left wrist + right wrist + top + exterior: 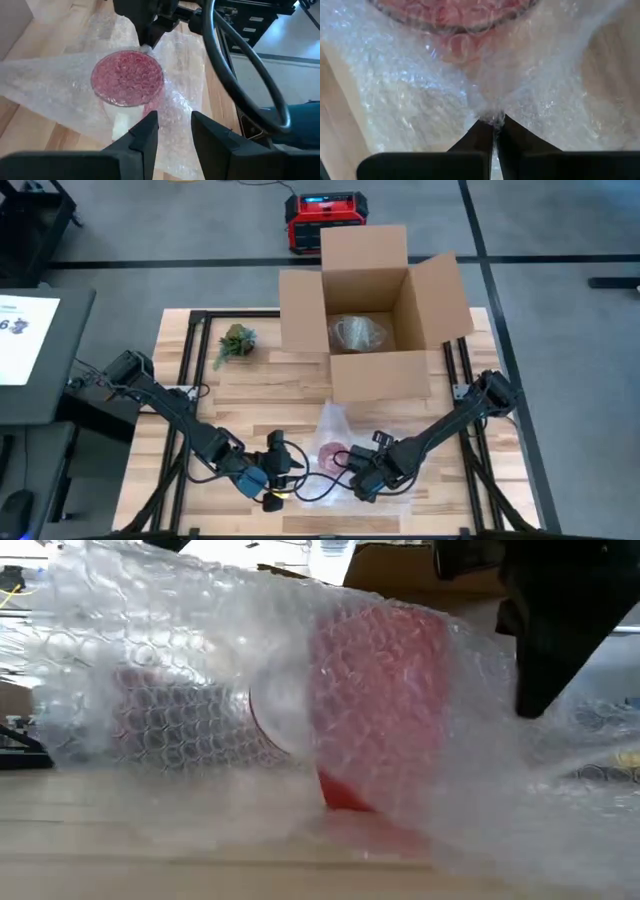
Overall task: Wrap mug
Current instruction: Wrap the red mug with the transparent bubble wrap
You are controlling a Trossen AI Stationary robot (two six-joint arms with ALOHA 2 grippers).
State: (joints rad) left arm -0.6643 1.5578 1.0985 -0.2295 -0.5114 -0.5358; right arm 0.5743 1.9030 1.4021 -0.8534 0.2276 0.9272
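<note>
A wooden table [250,380] carries, at its far side, an open cardboard box [375,310] with its flaps spread and a wad of clear wrap [358,333] lying inside; a small green plant sprig [236,342] sits just left of the box. Nearer the front edge, a sheet of bubble wrap [335,442] is spread on the boards, and a red mug [380,700] lies under it, the sheet draped over the mug and bunched around it. In the left wrist view the mug's round red end [127,77] shows through the bubbles. The right gripper [495,125] is at the right side of the sheet, its fingers pinched together on a gathered fold of the bubble wrap just beside the mug. The left gripper [172,127] hovers a little to the left of the mug, above the sheet's near edge, its fingers [145,135] parted by a narrow gap and holding nothing. A loop of dark cable [240,75] hangs beside it.
</note>
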